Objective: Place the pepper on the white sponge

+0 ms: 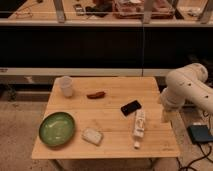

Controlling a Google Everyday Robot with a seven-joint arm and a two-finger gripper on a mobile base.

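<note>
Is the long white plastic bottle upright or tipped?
Tipped: the white bottle lies flat on the wooden table, near the gripper at its right edge.

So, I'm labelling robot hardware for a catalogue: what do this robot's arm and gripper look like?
The arm is bulky, smooth and off-white, built of rounded, tube-like segments. The gripper, hanging off the edge of the table, is the same pale colour and slim. No markings or cables show on it.

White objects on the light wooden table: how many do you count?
3. The small white cup stands back left; the off-white rectangular sponge lies front centre; the long white bottle lies front right. The gripper hangs beside the right edge.
</note>
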